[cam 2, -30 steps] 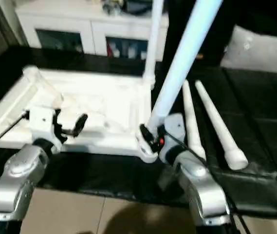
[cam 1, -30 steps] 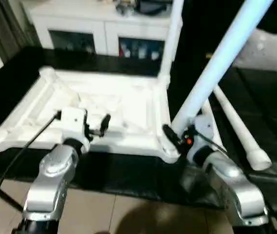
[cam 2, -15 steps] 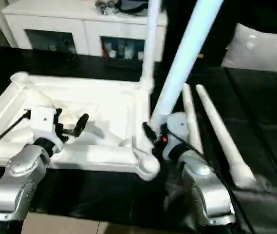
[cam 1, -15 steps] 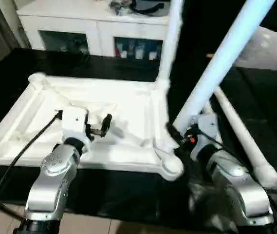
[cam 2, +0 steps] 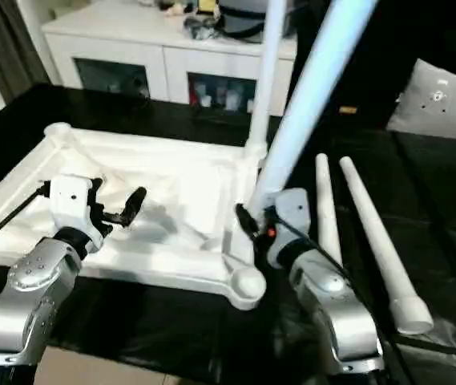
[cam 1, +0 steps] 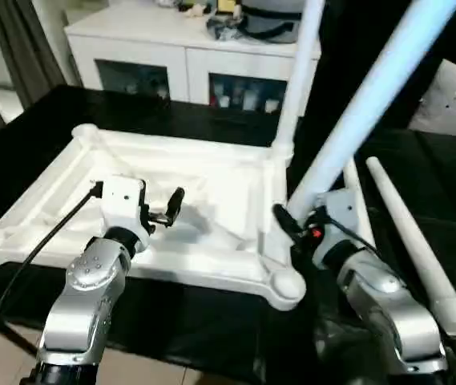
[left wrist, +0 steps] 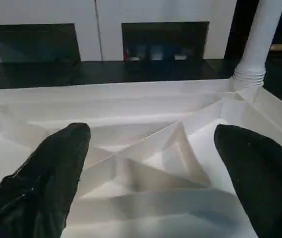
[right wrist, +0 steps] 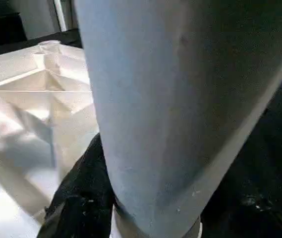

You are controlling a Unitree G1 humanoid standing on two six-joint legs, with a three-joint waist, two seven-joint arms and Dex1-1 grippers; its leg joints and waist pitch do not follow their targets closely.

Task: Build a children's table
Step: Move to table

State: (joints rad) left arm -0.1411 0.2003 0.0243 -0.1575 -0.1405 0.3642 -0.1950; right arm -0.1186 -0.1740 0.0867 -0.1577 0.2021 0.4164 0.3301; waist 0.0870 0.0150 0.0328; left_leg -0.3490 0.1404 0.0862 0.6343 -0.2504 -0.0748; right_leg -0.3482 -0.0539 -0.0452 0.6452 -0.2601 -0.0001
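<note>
1. In the head views, the upturned table top (cam 1: 171,200) lay on the black worktop (cam 1: 211,329) with one leg (cam 1: 296,88) standing upright in its far right socket. The right gripper (cam 1: 292,228) was clenched around the base of a second, tilted leg (cam 1: 364,104), just above and behind the empty near right socket (cam 1: 286,285). Compared with a second before, the camera had shifted; the held leg sat farther behind the near right socket, so seating remained undone.
2. The right eye view showed two spare legs (cam 2: 372,241) lying on the worktop beside the right arm.
3. In the left wrist view, the left gripper (left wrist: 150,163) hung with its jaws spread wide and empty over the ribbed underside.
4. In the right wrist view, the held leg crossed close to the lens, one black finger (right wrist: 81,198) against it.
</note>
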